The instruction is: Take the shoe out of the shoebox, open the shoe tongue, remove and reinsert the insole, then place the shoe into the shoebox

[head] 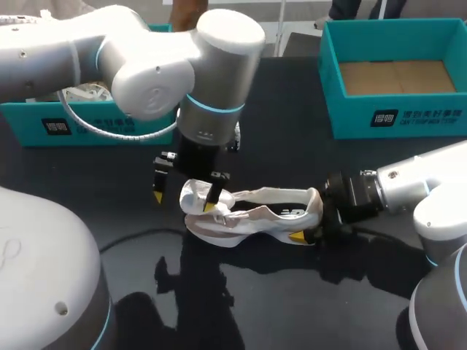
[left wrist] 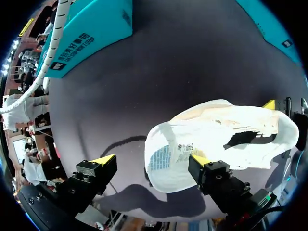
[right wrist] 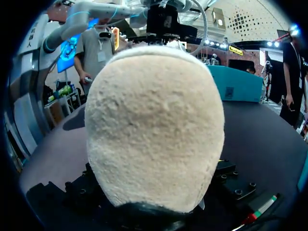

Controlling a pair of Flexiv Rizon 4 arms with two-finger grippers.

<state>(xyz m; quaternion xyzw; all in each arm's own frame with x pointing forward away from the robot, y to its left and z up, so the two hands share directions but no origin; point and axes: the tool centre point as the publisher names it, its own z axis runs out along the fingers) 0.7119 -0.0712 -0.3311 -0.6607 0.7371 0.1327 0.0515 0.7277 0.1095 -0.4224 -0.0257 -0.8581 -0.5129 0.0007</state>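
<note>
Sneaker (head: 255,219): it's out of the box and lying on the black table (head: 292,146). Its long axis runs across in front of you, toe end toward your left arm, heel (right wrist: 154,125) toward your right.
Left gripper (head: 184,200): it hangs right over the sneaker's toe end, fingers spread wide and holding nothing. One yellow tip sits on the folded-out tongue (left wrist: 168,159); the other is past the toe end, over the table.
Right gripper (head: 315,219): it's at the sneaker's heel, reaching in along its length. A yellow tip shows against each flank of the heel, so you look clamped on it, steadying the shoe.
Key relation: the sneaker's mouth opens just heelward of your left fingers, so the left arm is the one placed to go for the insole. Whether the insole is inside, I cannot tell.
Shoebox (head: 408,120): teal and open, cardboard floor showing, well beyond the sneaker on its heel side, nearer your right arm.
Second box (head: 44,124): teal, beyond the sneaker's toe side, behind your left arm.
Room: both boxes stand well away from the sneaker, so straight up looks like your free direction. The dark line off the toe end is just the shadow of your left arm's hose.
</note>
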